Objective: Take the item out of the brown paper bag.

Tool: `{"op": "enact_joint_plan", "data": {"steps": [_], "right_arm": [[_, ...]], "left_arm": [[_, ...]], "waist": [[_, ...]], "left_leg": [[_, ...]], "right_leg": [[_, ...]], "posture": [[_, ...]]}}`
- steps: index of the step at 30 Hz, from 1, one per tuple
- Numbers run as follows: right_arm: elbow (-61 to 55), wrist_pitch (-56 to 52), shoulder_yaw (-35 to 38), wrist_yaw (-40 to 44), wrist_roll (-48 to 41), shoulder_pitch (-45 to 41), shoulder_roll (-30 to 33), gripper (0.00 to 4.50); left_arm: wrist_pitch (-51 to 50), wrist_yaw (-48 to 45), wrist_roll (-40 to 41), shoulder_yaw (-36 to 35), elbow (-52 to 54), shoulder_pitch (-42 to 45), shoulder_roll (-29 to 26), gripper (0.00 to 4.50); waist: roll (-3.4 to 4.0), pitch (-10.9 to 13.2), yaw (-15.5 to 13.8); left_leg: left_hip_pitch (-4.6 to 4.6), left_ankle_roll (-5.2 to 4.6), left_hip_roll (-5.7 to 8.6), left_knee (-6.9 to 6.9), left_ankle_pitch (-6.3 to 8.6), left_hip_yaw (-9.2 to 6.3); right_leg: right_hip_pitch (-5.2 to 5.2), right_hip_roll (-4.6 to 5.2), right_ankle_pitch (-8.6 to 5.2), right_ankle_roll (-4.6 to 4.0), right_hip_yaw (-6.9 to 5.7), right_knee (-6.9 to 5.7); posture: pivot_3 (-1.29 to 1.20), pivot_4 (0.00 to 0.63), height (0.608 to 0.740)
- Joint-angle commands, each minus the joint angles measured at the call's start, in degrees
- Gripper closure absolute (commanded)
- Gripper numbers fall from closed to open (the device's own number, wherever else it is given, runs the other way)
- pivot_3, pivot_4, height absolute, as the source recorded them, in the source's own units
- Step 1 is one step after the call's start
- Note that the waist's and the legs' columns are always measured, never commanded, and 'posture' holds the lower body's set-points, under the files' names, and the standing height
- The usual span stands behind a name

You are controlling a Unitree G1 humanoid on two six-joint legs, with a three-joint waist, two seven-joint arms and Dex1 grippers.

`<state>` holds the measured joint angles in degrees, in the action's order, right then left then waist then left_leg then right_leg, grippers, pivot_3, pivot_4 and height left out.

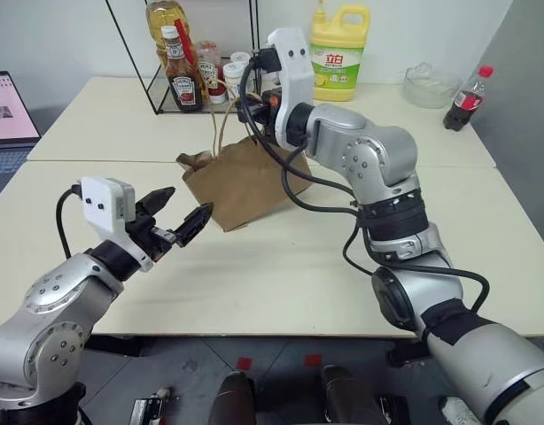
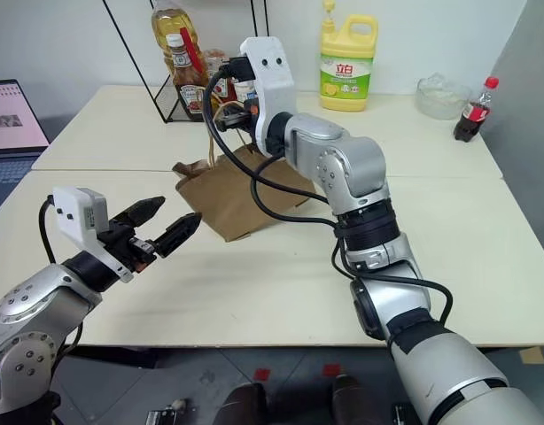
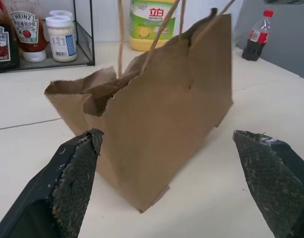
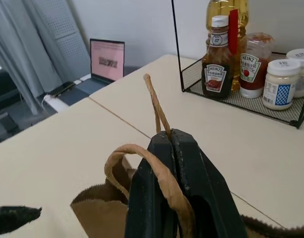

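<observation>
The brown paper bag hangs tilted over the cream table, its mouth crumpled open at the end toward the robot's left and its twine handles drawn up taut. The right gripper is above the bag, its two black fingers pressed together with a handle loop pinched between them; the right wrist view shows this plainly, one strand rising straight out of the closed tips and another curling over the near finger (the head views hide the tips behind the white wrist housing). The left gripper hovers level just to the robot's left of the bag, its fingers spread wide and gripping nothing; its tips are close to the bag's lower corner but apart from it.

The left wrist view looks between the two padded fingers straight at the bag's creased side and into the torn, sagging mouth, where only dark folds show. The item cannot be seen in any view; whether it sits inside the bag cannot be told.

Behind the bag a black wire rack holds Heinz sauce bottles, a white-lidded jar and a bottle of yellow oil. A yellow detergent jug stands beside it, and a clear glass bowl and a cola bottle with a red cap sit toward the table's far right. An open laptop rests on a neighbouring desk to the left.
</observation>
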<state>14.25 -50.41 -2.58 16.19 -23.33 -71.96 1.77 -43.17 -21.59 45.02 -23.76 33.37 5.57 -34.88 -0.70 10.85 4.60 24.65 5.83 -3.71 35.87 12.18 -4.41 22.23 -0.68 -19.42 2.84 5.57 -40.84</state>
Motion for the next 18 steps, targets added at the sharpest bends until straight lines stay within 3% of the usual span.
{"op": "enact_joint_plan", "data": {"steps": [1,18], "right_arm": [[-7.07,-2.59,-0.62,1.71,-0.78,-0.41,1.20,4.46],[-12.44,-10.92,-0.09,-0.26,-0.88,2.31,-0.29,4.46]], "left_arm": [[1.88,-0.39,-0.62,0.43,0.28,1.25,-0.38,0.00],[2.36,-0.71,-1.27,0.55,-0.30,1.62,-0.57,0.00]], "waist": [[-0.01,0.00,-0.01],[-0.01,-0.01,0.00]], "left_leg": [[0.00,0.00,0.00,0.00,0.00,0.00],[0.00,0.00,0.00,0.00,0.00,-0.01]], "right_leg": [[0.00,0.00,0.00,0.00,0.00,0.00],[0.00,0.00,0.00,0.00,0.00,0.00]], "posture": [[0.00,0.150,0.740],[0.00,0.150,0.740]]}}
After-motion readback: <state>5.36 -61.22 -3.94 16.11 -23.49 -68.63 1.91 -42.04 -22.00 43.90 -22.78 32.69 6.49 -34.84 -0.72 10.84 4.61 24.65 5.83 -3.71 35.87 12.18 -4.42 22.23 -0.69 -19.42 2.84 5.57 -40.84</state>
